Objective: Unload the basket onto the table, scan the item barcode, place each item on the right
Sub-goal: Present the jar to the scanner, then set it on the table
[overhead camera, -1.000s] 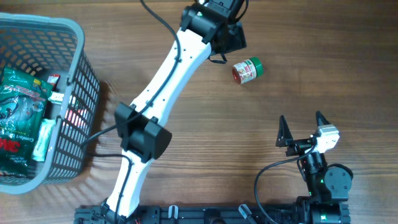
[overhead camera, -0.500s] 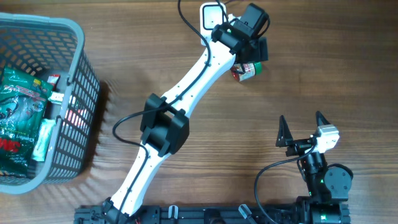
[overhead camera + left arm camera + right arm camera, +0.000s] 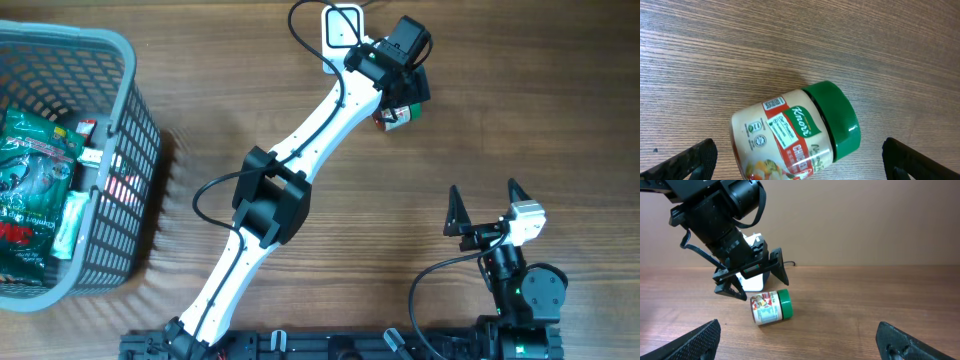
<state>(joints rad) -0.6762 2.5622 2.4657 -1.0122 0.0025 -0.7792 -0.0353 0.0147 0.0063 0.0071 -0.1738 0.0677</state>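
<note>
Far left, overhead: grey plastic mesh basket held green packets. Top centre: left gripper, fingers spread wide, hovered just above small white jar with green lid, which lay on its side on wooden table. Overhead hid most of jar; left wrist view showed Knorr label and small printed code patch. Lower right: right gripper spread wide, holding nothing, well apart from jar.

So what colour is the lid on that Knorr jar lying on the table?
Green. The lid of the Knorr jar shows best in the left wrist view.
</note>
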